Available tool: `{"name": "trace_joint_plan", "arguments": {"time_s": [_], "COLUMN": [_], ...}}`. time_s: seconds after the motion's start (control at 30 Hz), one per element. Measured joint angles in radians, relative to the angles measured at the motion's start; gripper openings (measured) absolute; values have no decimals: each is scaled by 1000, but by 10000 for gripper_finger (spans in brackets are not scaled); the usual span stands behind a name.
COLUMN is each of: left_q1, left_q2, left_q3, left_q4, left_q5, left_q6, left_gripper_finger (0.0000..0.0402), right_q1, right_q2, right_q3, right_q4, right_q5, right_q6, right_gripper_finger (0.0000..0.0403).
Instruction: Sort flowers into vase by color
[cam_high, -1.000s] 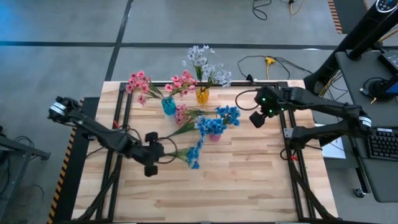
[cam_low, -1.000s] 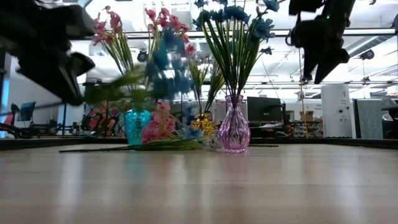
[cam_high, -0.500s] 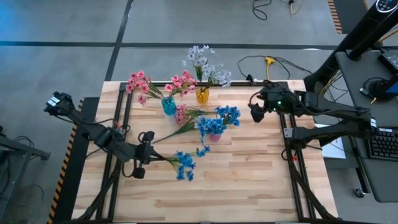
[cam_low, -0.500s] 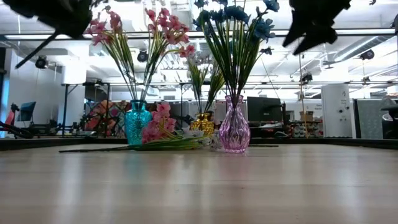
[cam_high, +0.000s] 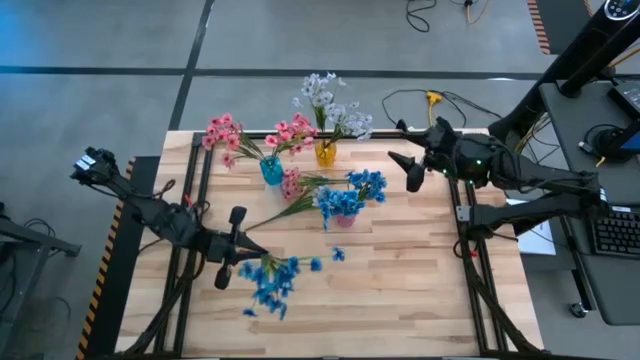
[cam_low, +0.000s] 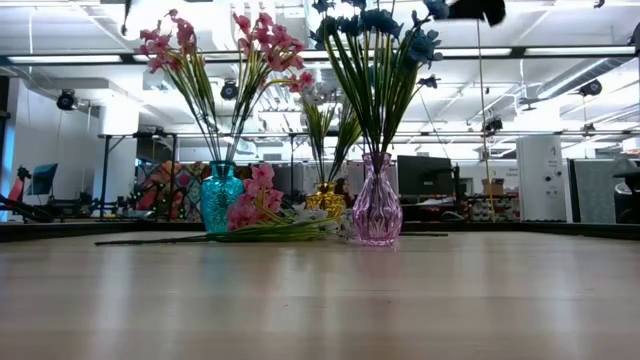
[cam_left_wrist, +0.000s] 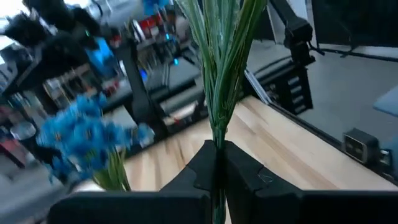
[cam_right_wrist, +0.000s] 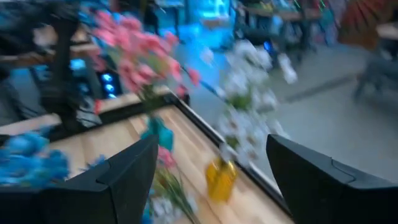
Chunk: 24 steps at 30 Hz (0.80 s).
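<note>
The left gripper (cam_high: 240, 262) has its fingers (cam_left_wrist: 242, 171) pinched on the stems of a blue flower spray (cam_high: 270, 281), held over the table (cam_high: 400, 290) near its left front; the right gripper (cam_high: 400, 168), fingers spread and empty, hangs near the pink vase (cam_low: 377, 212); a pink spray (cam_high: 291, 186) lies beside the teal vase (cam_high: 271, 171).

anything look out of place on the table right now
Yes: a pink flower spray lies flat on the table between the teal vase and pink vase, not standing in any vase. The left gripper holds a blue spray.
</note>
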Motion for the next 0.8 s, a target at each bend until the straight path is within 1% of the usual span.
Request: {"name": "trace_joint_plan", "arguments": {"time_s": [0.1, 0.2, 0.4, 0.5, 0.63, 0.8], "left_q1": [4, 16, 50, 55, 58, 74], "left_q2": [28, 50, 110, 151, 214, 291], "left_q3": [-28, -63, -133, -148, -139, -105], "left_q4": [130, 273, 578, 661, 746, 851], "left_q5": [0, 0, 0, 0, 0, 0], "left_q6": [67, 101, 100, 99, 106, 133], "left_gripper_finger": [0, 0, 0, 0, 0, 0], "right_q1": [56, 118, 241, 301, 375, 432], "right_q2": [11, 33, 91, 116, 139, 204], "right_q3": [0, 0, 0, 0, 10, 64], "right_q4": [80, 134, 210, 260, 299, 308], "right_q5": [-7, -10, 3, 13, 78, 82], "right_q6": [-64, -119, -206, -247, -303, -329], "right_gripper_finger": [292, 290, 281, 276, 270, 267]}}
